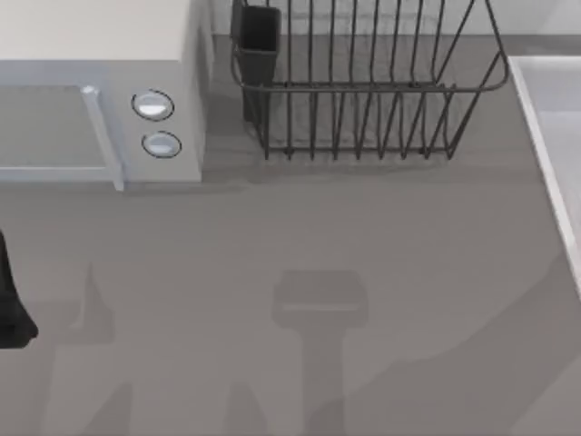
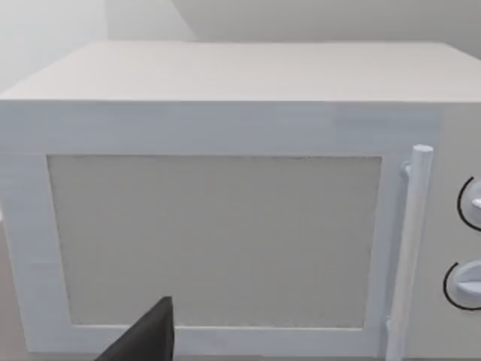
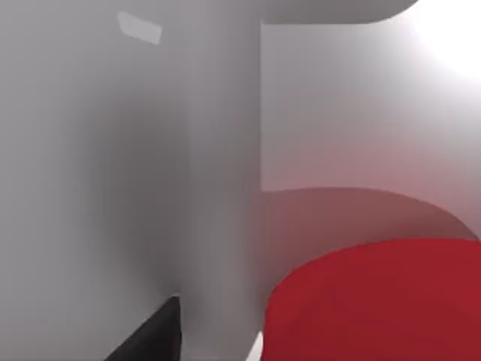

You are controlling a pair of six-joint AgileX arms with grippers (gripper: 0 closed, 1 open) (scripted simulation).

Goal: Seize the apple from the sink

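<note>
The apple is glossy red and lies very close in the right wrist view, on the pale-grey floor of the sink. My right gripper is down inside the basin, and its black tip sits just beside the apple with a narrow gap between them. The sink's whitish rim runs along the right edge of the top view. My left gripper is parked at the table's left edge, facing the microwave.
A white microwave with two round knobs stands at the back left. A dark wire dish rack holding a black cup stands at the back middle. Grey countertop spreads across the middle.
</note>
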